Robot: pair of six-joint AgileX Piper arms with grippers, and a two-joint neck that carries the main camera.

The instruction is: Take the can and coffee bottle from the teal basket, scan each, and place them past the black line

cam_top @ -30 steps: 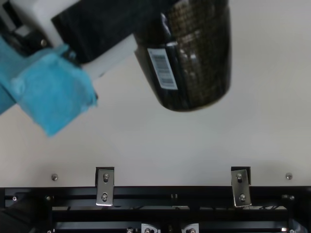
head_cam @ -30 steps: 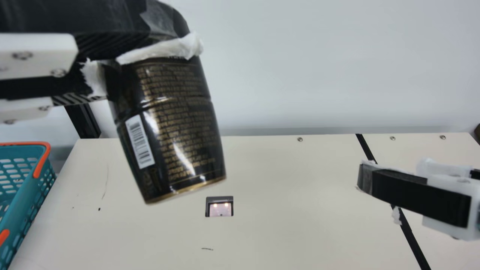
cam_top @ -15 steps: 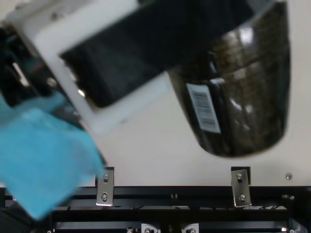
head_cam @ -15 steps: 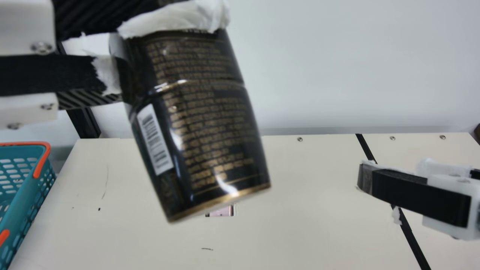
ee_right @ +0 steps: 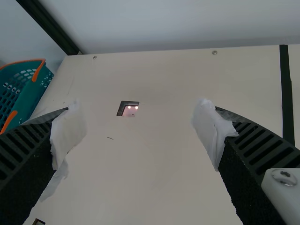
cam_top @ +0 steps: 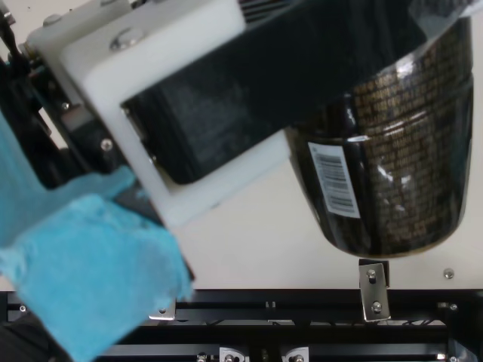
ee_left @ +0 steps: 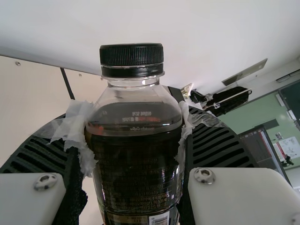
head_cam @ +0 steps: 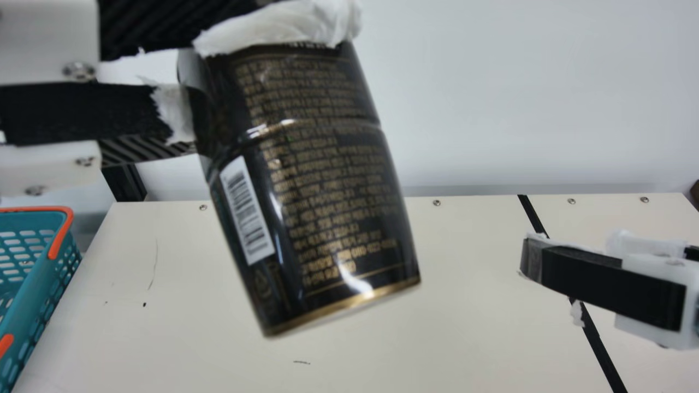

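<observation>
The left gripper [ee_left: 135, 119] pinches the coffee bottle [head_cam: 322, 191] aslant above the table [head_cam: 469, 327] (the right gripper [ee_right: 138, 129] is spread wide), and a clean scan likely calls for turning the barcode [head_cam: 247, 210] squarely toward the scanner [ee_right: 128, 109] with a snug, steady hold.

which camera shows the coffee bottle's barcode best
The main view: the barcode appears large and whole. The top view shows it whole but smaller; the left wrist view catches part at its bottom edge.

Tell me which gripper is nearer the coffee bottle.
Left. The left gripper holds the coffee bottle in its jaws; the right gripper is apart from it, farther right in the main view.
</observation>
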